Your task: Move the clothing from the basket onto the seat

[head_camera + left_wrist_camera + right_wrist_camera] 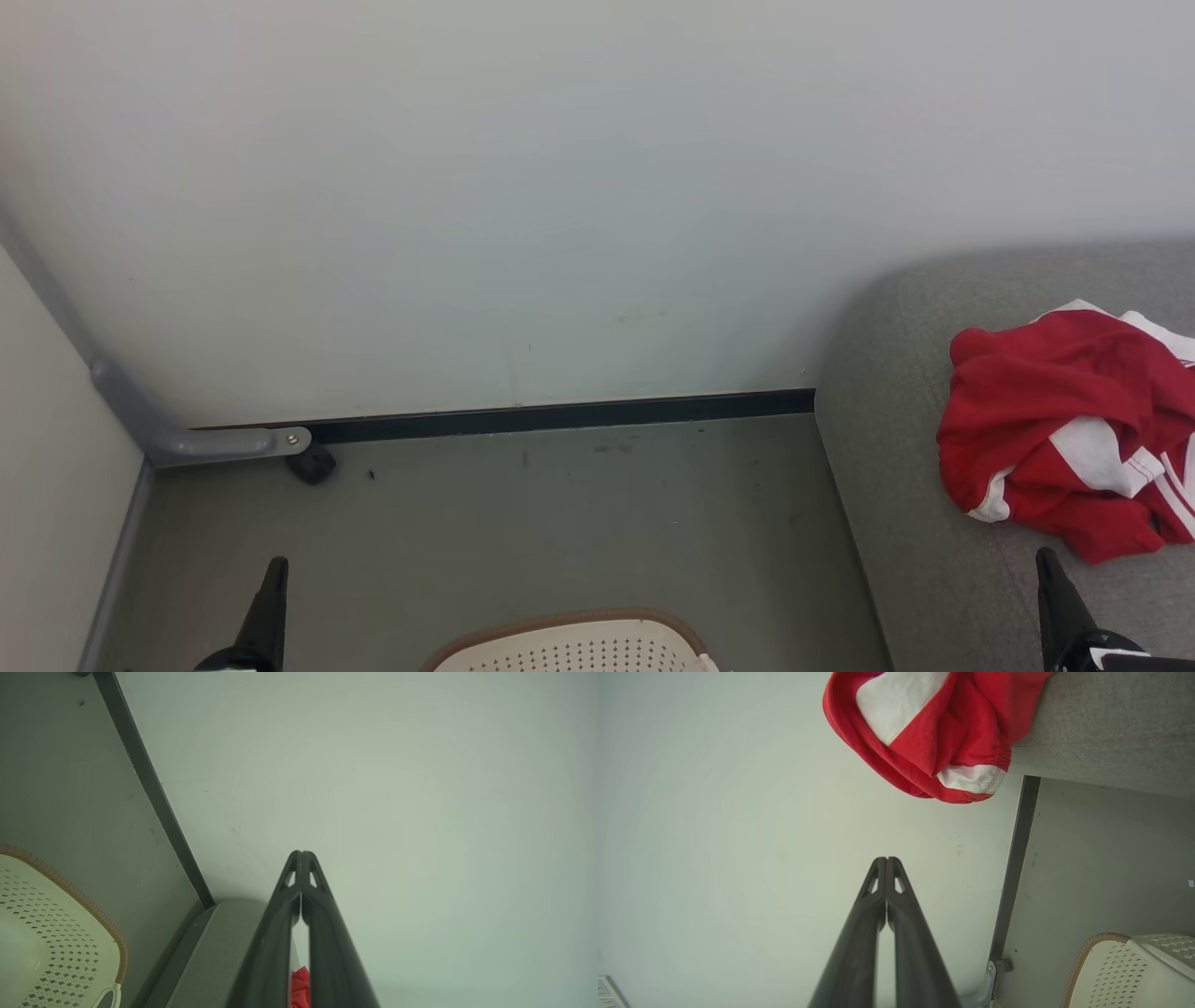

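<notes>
Clothing (1055, 420) lies bunched on the seat (896, 523), inside its floor-side edge and short of the rounded corner by the wall (560, 187). Judged: set far enough in that it cannot slide off.

Left gripper (276, 564) and right gripper (1044, 556) both have fingers pressed together, holding nothing. The right tip hangs over the seat, near the clothing.

Basket (569, 649) sits on the floor (560, 523) between the grippers. Its visible part shows no red; the rest is out of frame.

There is open floor from the basket to the wall, and the seat edge bounds it.
</notes>
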Robot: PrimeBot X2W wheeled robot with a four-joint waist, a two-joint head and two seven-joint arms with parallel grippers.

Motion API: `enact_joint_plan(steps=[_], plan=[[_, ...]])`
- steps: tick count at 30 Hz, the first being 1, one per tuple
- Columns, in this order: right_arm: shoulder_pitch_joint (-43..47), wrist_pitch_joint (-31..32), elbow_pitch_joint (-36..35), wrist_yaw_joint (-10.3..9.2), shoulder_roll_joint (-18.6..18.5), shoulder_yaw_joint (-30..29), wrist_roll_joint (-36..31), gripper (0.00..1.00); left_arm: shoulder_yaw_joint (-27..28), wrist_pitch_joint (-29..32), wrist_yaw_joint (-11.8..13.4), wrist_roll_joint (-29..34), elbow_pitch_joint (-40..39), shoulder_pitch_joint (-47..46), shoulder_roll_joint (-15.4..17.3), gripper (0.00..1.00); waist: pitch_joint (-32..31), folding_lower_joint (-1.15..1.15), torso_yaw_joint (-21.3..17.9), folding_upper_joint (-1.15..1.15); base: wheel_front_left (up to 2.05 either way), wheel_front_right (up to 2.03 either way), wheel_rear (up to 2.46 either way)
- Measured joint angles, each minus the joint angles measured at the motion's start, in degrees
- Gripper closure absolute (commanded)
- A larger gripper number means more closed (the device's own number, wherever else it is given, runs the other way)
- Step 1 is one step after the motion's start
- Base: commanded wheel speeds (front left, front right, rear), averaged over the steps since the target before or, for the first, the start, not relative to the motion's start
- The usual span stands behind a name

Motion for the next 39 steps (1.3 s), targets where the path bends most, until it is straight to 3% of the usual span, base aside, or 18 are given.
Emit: enact_joint_plan(steps=[39], plan=[[0.0, 0.0, -0.09, 0.01, 0.01, 0.0, 0.0, 1.0, -0.01, 0.0, 0.0, 0.0, 0.0, 0.0, -0.01, 1.0, 0.01, 0.0, 0.0, 0.0, 0.0, 0.0, 0.0]])
